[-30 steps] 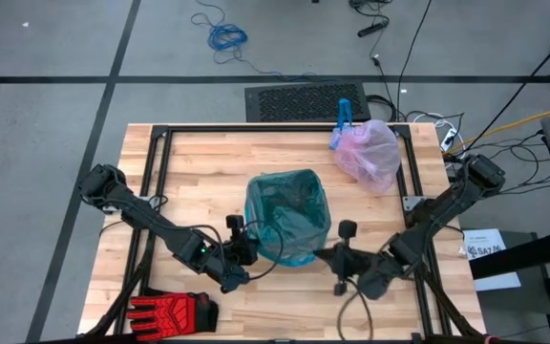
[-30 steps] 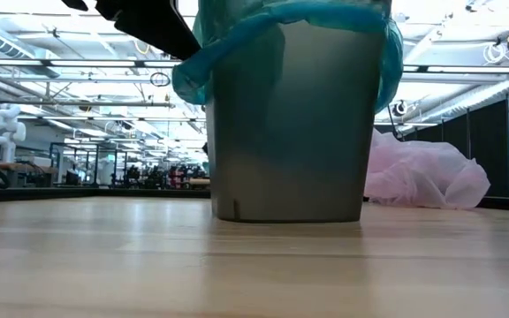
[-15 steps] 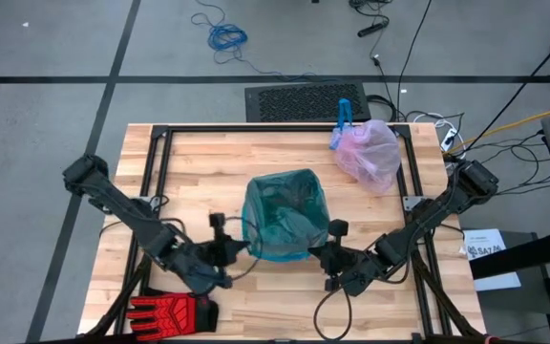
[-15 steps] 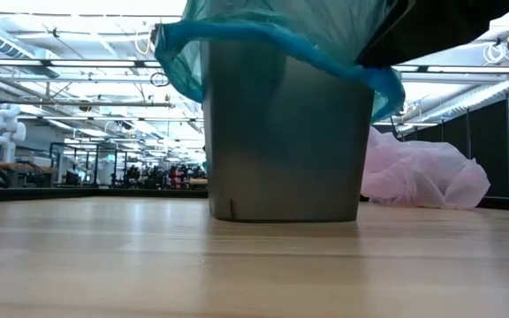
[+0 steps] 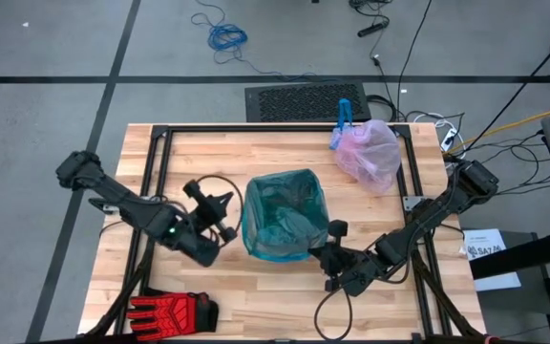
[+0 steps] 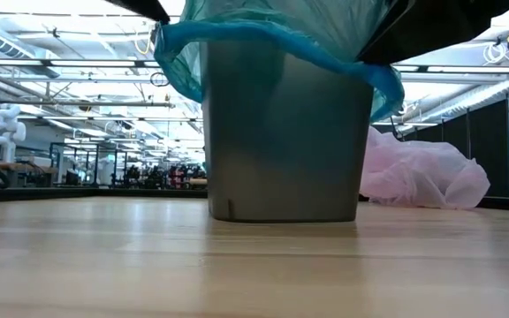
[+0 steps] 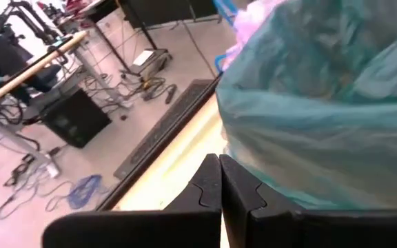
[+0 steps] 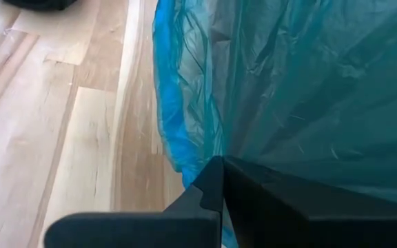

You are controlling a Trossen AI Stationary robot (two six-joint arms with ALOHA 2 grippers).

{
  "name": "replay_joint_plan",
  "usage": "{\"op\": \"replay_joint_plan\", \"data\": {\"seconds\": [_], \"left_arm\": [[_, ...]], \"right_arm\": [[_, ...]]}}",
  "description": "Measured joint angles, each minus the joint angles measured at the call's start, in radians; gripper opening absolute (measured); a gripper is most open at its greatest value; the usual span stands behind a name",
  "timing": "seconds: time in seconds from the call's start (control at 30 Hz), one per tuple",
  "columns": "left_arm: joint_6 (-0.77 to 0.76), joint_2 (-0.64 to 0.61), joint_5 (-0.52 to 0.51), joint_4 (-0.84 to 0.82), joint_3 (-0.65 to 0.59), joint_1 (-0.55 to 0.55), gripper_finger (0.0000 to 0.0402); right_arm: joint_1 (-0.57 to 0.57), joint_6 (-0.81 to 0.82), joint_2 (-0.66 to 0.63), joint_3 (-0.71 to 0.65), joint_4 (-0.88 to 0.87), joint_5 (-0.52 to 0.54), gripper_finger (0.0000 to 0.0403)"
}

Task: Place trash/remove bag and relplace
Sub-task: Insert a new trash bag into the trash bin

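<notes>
Wooden table (image 5: 208, 162) – both grippers closed – right gripper (image 5: 325, 250) touching teal bag (image 5: 285, 215)

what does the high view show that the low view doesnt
Only the high view shows the red-and-black glove at the table's near left corner, the left end effector shut beside the bin, the right end effector shut at the bin's near right side, and the blue tie on the pink bag.

Only the low view shows the grey bin wall and the room behind.

Both show the teal bag lining the bin and the pink bag on the table.
</notes>
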Motion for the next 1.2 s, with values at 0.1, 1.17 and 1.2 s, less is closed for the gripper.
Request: {"op": "replay_joint_plan", "data": {"seconds": [0.1,1.17,1.2], "left_arm": [[0.045,0.001,0.041,0.103,-0.070,0.047,0.0000],[0.340,-0.170,0.435,0.993,-0.548,0.194,0.0000],[0.358,-0.205,0.414,0.994,-0.548,0.194,0.0000]], "right_arm": [[0.000,-0.008,0.000,0.000,0.006,-0.001,0.0000],[0.000,0.019,0.001,-0.002,0.003,-0.050,0.0000],[0.000,0.019,0.001,-0.002,0.003,-0.050,0.0000]]}}
